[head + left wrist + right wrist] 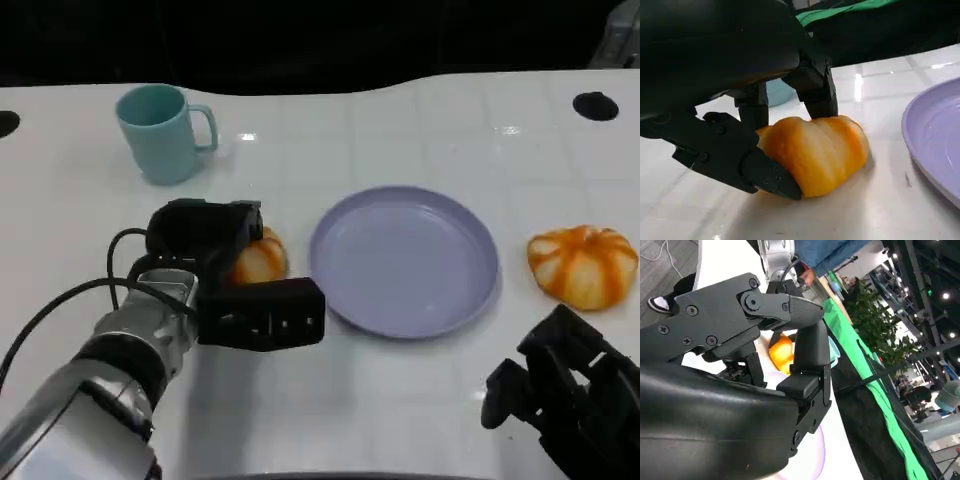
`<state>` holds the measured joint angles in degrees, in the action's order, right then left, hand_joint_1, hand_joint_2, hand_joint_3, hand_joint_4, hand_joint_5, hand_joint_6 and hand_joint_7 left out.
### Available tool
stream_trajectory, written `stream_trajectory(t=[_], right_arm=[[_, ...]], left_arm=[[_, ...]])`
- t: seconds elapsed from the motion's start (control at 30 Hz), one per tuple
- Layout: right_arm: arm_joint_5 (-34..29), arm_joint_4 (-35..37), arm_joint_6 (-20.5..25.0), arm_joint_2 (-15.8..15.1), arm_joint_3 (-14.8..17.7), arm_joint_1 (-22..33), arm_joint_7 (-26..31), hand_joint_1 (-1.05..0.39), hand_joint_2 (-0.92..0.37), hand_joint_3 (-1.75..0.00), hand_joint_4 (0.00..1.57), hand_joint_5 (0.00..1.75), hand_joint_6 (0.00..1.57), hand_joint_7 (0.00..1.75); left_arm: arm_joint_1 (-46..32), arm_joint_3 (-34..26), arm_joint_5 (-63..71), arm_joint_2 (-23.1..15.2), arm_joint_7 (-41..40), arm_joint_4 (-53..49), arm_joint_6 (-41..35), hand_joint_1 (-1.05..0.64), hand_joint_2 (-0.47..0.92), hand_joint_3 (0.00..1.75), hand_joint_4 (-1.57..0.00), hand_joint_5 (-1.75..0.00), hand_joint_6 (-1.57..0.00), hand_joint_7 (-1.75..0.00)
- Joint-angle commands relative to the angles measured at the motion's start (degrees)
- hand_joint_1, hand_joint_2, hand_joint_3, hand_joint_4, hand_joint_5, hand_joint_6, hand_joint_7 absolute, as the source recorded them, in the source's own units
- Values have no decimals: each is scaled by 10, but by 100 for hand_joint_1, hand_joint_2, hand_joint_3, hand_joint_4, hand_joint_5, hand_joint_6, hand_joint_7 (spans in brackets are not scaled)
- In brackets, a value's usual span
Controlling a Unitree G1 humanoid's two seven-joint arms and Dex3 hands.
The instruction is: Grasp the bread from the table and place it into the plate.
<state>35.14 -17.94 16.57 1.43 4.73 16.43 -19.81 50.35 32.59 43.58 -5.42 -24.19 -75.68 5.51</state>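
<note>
An orange-and-white bread roll [262, 258] lies on the white table just left of the lavender plate [405, 262]. My left hand [230, 275] is wrapped around it. In the left wrist view the fingers [815, 95] press on the roll [815, 150] from behind and the thumb [755, 170] presses on its front, with the roll sitting on the table. The plate rim [935, 140] is a short way to its right and holds nothing. My right hand [570, 405] hovers at the near right, fingers closed, holding nothing. The right wrist view catches the roll [781, 352] far off.
A second striped roll [583, 262] lies right of the plate, ahead of my right hand. A teal mug [160, 132] stands at the back left. Dark round holes [596, 105] mark the table's far corners. A black cable [60, 300] loops beside my left forearm.
</note>
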Motion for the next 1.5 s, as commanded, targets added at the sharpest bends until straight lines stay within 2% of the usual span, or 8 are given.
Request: stream_trajectory(t=[0.03,0.4,0.8,0.93,0.97,1.07,1.4,1.5], right_arm=[[1,2,-4,-9,6,-1,-2,-54,-78,-53,67,175,54,159],[3,1,1,-4,5,-1,5,-52,-77,-53,67,175,54,158],[0,4,-9,0,-1,1,0,-53,-77,-54,67,175,54,159],[-2,4,-11,1,-4,2,0,-53,-76,-54,67,175,55,157],[-2,2,-10,2,-5,3,3,-53,-76,-54,68,175,56,157],[-2,-2,-6,3,-7,5,7,-52,-75,-53,68,175,56,157],[2,-12,-2,9,-10,14,13,-50,-74,-53,68,175,57,154],[-3,-16,-7,9,-14,18,13,-50,-75,-54,66,175,56,153]], left_arm=[[9,-33,-32,-2,-48,1,-4,-22,92,16,-83,-175,-52,-172],[45,-109,-113,9,-42,21,70,-20,64,95,-91,-175,-65,-175],[88,-59,-74,34,-9,31,120,-22,54,97,-92,-175,-65,-175],[98,-46,-67,46,2,29,130,-24,65,67,-90,-175,-83,-73],[101,-42,-65,53,8,29,135,-21,55,89,-92,-175,-79,-131],[107,-34,-63,67,29,26,145,-17,44,106,-92,-175,-73,-170],[116,1,-36,103,62,17,125,-16,48,95,-89,-175,-67,-175],[117,11,-27,118,64,12,112,-18,55,83,-87,-175,-83,-125]])
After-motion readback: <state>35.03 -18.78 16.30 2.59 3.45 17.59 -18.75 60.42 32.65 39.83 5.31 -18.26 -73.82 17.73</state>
